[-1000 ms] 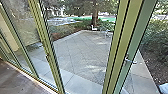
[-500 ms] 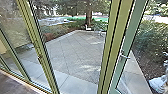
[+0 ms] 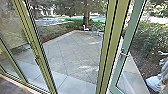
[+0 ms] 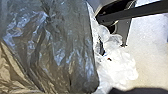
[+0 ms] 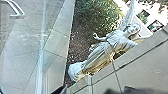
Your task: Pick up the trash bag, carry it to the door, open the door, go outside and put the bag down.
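Sitting close by the left wrist, the trash bag [image 4: 60,47] presumably leaves the right arm free for the door [image 3: 131,30], seemingly ajar; whether either gripper is spread or clamped cannot be told

glossy dark bag [image 4: 60,47], creased — white plastic [image 4: 118,66] alongside

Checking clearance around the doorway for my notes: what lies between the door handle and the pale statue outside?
In the head view, a paved strip and then brown soil lie between the door handle and the statue.
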Controlling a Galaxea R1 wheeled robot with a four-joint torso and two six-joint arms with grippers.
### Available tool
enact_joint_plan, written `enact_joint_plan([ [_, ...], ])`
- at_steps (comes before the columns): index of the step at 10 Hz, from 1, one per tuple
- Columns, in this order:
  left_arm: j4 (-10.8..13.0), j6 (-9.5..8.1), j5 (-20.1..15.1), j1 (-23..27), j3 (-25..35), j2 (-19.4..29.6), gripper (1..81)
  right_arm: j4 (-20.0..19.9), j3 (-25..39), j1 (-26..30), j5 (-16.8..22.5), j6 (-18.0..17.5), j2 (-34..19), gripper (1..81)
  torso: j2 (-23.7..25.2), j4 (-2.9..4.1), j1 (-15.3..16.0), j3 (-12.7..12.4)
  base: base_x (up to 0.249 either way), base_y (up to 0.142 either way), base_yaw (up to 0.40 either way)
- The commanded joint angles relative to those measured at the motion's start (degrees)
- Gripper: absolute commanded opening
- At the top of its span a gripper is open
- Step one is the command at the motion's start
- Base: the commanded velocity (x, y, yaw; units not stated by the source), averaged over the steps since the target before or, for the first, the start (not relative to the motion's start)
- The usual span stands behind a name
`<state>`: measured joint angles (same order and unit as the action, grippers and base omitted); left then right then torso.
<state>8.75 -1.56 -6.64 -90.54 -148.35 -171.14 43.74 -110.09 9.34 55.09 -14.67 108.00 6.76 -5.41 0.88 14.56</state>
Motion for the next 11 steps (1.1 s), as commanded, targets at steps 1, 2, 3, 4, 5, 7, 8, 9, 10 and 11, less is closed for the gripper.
enact_joint_plan([
  [1,-0.6,-0.02,-4.5,0.6,0.2,-0.3,1.0,7.1,-0.8,7.2,-0.2,-0.5,0.0,81.1,0.0,0.0,0.0,0.0,0.0,0.0,0.0],
  [2,-0.6,-0.11,-4.6,0.6,0.2,-0.3,1.0,8.1,-1.5,7.2,-0.4,-0.5,0.0,81.1,0.0,0.0,0.0,-1.5,0.0,0.0,0.0],
  [3,-0.6,-0.2,-4.8,0.6,0.3,-0.3,1.0,7.9,-2.5,7.1,-0.5,-0.4,-0.2,81.1,0.0,0.0,0.0,-4.2,0.0,0.0,0.0],
  [4,-0.6,-0.2,-4.8,0.5,0.2,-0.3,1.0,8.0,-2.9,6.7,-0.6,-0.2,-0.6,81.1,0.0,0.0,0.0,-0.3,0.0,0.0,0.0],
  [5,-0.5,-0.2,-4.8,0.5,0.2,-0.3,1.0,8.1,-3.3,5.7,-0.9,0.1,-1.3,81.1,0.0,0.0,0.0,-0.8,0.0,0.0,0.0],
  [7,-0.5,-0.2,-4.8,0.4,0.2,-0.3,1.0,9.1,-4.2,3.7,-2.8,0.3,-2.6,81.1,0.0,0.0,0.0,-1.0,0.0,0.0,0.0],
  [8,-0.5,-0.2,-4.8,0.3,0.2,-0.3,1.0,10.3,-5.3,2.9,-3.8,0.2,-2.9,81.1,0.0,0.0,0.0,-1.0,0.0,0.0,0.0],
  [9,-0.5,-0.2,-4.8,0.3,0.2,-0.3,1.0,10.2,-6.3,2.8,-4.1,0.3,-3.1,81.1,0.0,-1.82,0.0,-2.2,0.0,0.0,0.0],
  [10,-0.5,-0.2,-4.8,0.3,0.2,-0.3,1.0,10.2,-6.6,2.5,-4.2,0.3,-3.2,81.1,0.0,-3.72,0.0,-3.2,0.0,0.0,0.0],
  [11,-0.5,-0.2,-4.8,0.3,0.2,-0.3,1.0,10.4,-6.7,2.2,-4.1,0.3,-3.2,81.1,0.0,-1.92,0.0,-2.7,0.0,0.0,0.0],
])
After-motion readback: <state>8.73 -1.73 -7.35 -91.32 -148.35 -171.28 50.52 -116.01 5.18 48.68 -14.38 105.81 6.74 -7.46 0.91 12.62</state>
